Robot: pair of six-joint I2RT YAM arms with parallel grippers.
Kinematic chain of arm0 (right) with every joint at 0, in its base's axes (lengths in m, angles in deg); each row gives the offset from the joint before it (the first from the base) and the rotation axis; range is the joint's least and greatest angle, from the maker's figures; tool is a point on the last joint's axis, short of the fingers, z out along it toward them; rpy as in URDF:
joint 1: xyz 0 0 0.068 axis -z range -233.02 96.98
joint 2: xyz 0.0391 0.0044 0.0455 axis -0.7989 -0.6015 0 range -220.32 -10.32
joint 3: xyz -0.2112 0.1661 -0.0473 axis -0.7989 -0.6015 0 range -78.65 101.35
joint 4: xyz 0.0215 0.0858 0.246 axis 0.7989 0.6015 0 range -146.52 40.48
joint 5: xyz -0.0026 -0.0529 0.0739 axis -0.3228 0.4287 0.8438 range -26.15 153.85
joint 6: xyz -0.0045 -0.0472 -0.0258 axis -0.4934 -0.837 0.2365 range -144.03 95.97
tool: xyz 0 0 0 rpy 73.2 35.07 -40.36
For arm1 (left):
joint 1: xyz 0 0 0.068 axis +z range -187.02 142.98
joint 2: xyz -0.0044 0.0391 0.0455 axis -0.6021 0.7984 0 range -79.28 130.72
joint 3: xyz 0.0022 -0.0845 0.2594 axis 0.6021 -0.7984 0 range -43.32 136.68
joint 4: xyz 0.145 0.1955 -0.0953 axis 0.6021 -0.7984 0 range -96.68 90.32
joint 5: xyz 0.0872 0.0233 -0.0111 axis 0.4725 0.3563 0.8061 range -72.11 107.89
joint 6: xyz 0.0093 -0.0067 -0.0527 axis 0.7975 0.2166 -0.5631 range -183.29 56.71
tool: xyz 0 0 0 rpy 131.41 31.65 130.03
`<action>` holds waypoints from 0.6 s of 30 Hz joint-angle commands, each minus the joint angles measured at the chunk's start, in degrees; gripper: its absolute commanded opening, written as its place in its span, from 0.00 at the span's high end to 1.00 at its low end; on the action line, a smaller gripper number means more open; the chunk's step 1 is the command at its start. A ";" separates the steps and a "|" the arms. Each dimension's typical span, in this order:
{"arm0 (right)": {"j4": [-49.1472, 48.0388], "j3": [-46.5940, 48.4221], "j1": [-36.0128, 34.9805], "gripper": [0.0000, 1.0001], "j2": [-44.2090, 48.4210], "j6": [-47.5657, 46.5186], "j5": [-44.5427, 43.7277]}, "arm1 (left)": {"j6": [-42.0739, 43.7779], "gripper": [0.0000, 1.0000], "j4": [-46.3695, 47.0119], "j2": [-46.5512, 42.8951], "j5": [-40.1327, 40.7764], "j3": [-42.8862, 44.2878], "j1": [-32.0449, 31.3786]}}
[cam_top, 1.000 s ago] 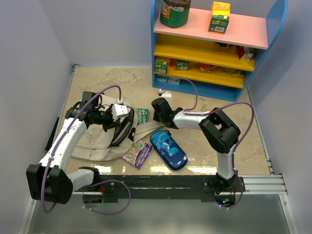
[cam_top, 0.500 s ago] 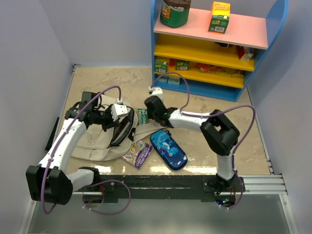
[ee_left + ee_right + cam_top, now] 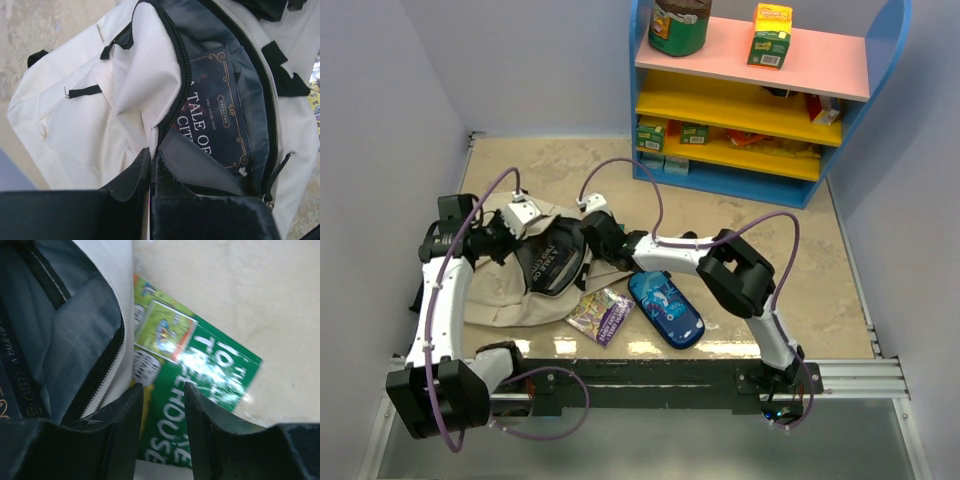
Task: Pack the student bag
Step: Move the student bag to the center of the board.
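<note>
At the left of the table (image 3: pixel 760 250), the student bag (image 3: pixel 500 292) lies flat, its zip mouth gaping and its dark lining exposed. We see the left gripper (image 3: pixel 151 167) at one rim of that mouth. Its fingers are pressed together on a fold of beige canvas and grey lining, so the rim is pinched between them. Inside the mouth, just beyond the pinched fold, a dark book (image 3: pixel 215 115) with gilt lettering lies against the lining. The right gripper (image 3: pixel 163 387) sits at the opposite rim, on the side nearer the shelf (image 3: pixel 760 90). Its jaws stand a narrow gap apart and grip nothing that we can make out. The bag's pale edge and black zip lie just beside one finger. A green book (image 3: pixel 200 370) lies on the table beneath the gap, partly under the bag's edge. In the overhead view, a blue pencil case (image 3: pixel 665 308) and a purple packet (image 3: pixel 601 313) lie near the bag, apart from both grippers.
</note>
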 commanded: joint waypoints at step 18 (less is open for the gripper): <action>7.08 24.48 -4.55 0.44 -17.66 -1.86 7.98 | 1.14 1.00 -1.86 1.17 -3.56 5.74 3.63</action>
